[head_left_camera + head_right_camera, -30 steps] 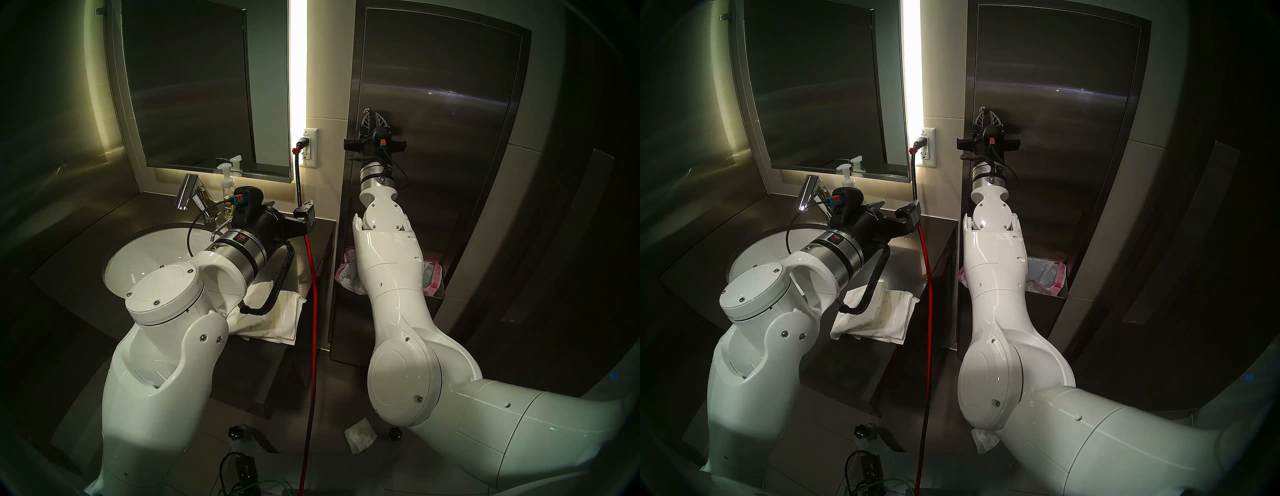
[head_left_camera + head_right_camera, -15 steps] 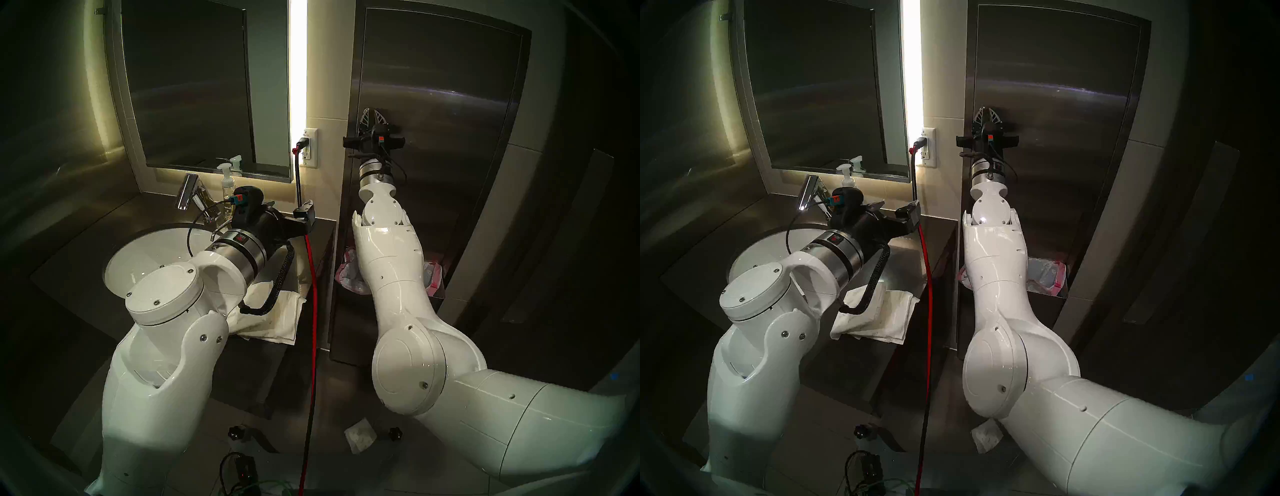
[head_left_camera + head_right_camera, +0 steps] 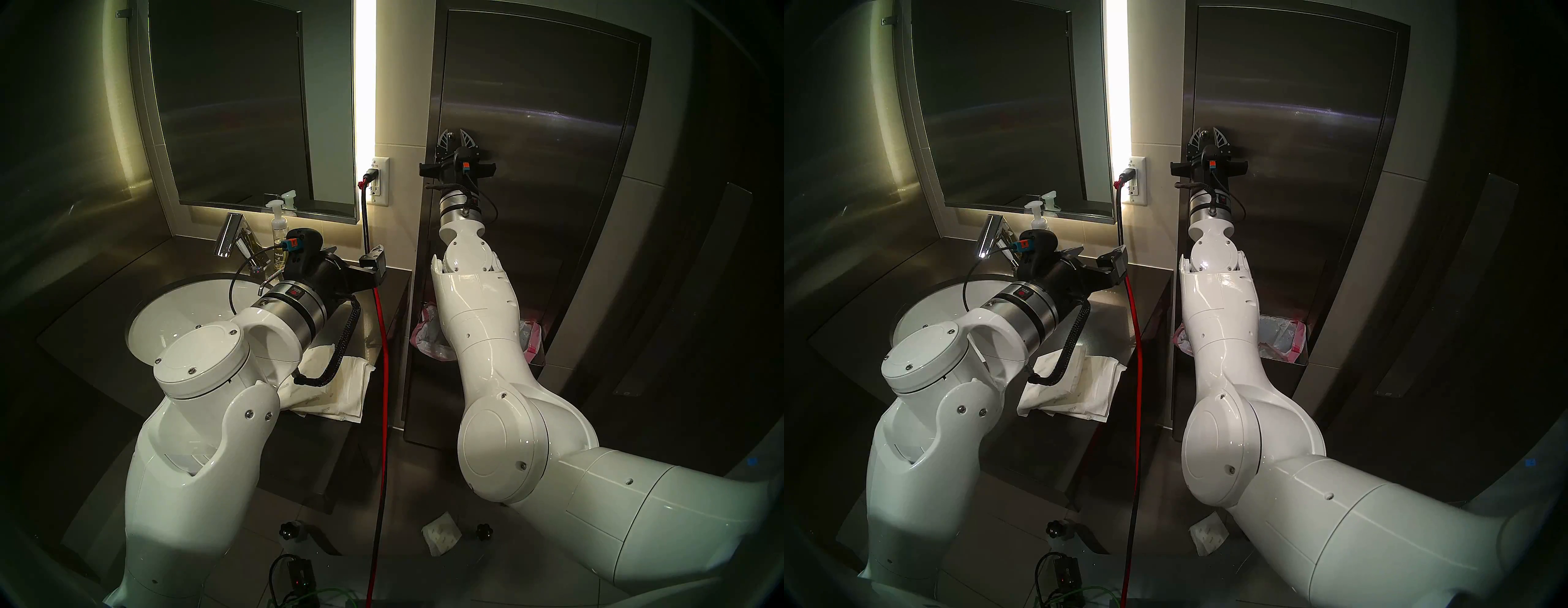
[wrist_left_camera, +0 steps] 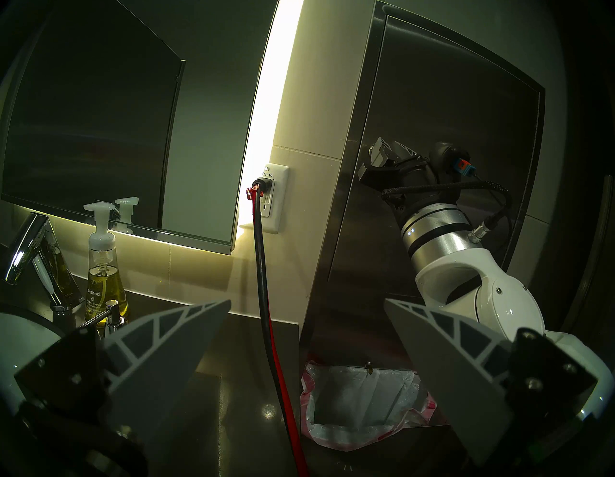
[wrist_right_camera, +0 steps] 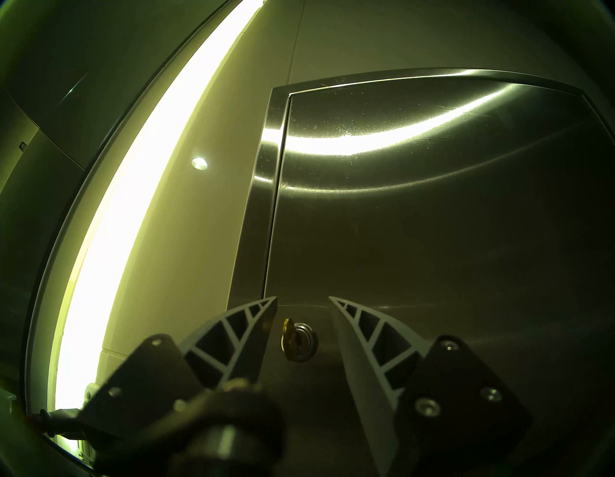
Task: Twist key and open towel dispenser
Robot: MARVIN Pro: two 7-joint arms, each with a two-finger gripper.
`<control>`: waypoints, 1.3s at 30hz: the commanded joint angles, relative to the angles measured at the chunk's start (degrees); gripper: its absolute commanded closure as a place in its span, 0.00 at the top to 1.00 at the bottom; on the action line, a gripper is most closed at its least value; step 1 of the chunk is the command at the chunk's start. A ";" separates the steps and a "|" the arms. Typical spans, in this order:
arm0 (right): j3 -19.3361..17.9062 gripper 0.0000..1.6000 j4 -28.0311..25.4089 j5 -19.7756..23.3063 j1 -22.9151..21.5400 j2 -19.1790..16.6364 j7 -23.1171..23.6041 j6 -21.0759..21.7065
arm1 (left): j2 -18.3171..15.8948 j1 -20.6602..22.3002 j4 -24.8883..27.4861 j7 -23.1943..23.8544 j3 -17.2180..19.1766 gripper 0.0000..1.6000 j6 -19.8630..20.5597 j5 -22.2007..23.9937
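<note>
The towel dispenser (image 3: 551,178) is a tall brushed-steel wall cabinet with its flat door shut; it also shows in the right wrist view (image 5: 432,233). The small key (image 5: 288,334) sticks out of a round chrome lock (image 5: 303,339) near the door's left edge. My right gripper (image 5: 303,298) is open, one finger on each side of the key, neither touching it. In the head view the right gripper (image 3: 1205,132) frames the lock. My left gripper (image 4: 307,301) is open and empty above the counter. The towels inside are hidden.
A pink-rimmed bagged bin (image 4: 359,399) sits below the door, under my right forearm. A white outlet (image 3: 379,180) with a red-black cable (image 3: 384,361) is left of the dispenser. A mirror (image 3: 237,106), soap bottle (image 3: 279,237), faucet (image 3: 231,233), sink (image 3: 182,310) and loose paper towels (image 3: 339,390) are at the left.
My right gripper has risen slightly and its fingers have spread; the lock, earlier left of the fingertips, now sits between them. The left arm has not moved.
</note>
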State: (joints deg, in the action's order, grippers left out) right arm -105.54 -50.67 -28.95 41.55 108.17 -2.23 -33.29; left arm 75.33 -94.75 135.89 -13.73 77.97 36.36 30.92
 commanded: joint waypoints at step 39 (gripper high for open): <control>-0.21 0.40 11.20 -0.29 -8.07 -3.43 -3.91 -4.06 | 0.11 0.30 0.56 -0.05 -0.11 1.00 0.01 -0.08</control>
State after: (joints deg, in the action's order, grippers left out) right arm -105.79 -39.34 -29.35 35.66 105.11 -5.90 -36.59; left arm 75.34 -94.76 135.89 -13.71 77.98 36.37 30.90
